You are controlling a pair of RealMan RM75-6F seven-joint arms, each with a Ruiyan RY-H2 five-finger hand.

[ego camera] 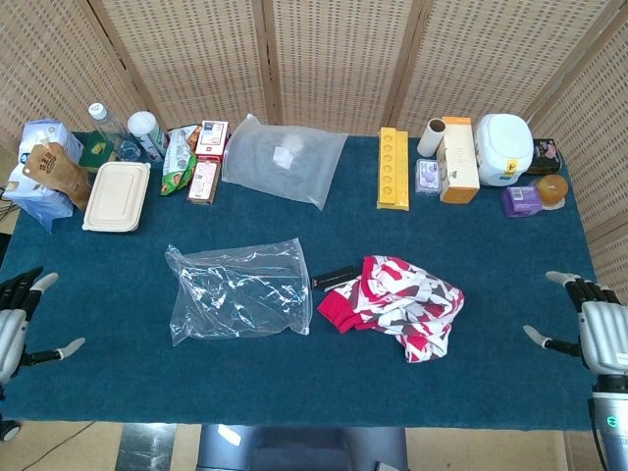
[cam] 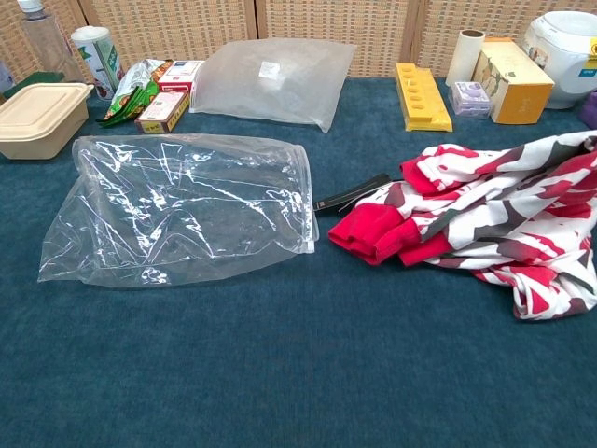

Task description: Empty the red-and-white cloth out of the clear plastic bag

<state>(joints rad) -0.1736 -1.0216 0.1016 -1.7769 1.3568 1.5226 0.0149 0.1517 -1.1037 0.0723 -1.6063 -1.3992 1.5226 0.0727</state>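
I have both hands out at the side edges. Left hand (ego camera: pixel 12 324) sits at the left edge near the front corner, fingers spread, holding nothing. Right hand (ego camera: pixel 601 329) is at the right edge near the front corner, fingers apart too, nothing in it. Neither shows in the chest view.

Clear plastic bag (ego camera: pixel 240 289) lies flat and crumpled left of centre on the blue tabletop (ego camera: pixel 324 392), nothing visible inside. Red-and-white cloth (ego camera: pixel 397 304) lies bunched just right of it, fully outside the bag, apart from it. A small black item (ego camera: pixel 336 277) lies between them, touching the cloth's edge.

Wide bare strip along the front edge, and open room between each hand and the two things.

Back edge is crowded: beige lidded box (ego camera: pixel 117 196), frosted pouch (ego camera: pixel 283 157), yellow tray (ego camera: pixel 392 167), white appliance (ego camera: pixel 504 147). Woven screen panels (ego camera: pixel 334 59) stand behind.
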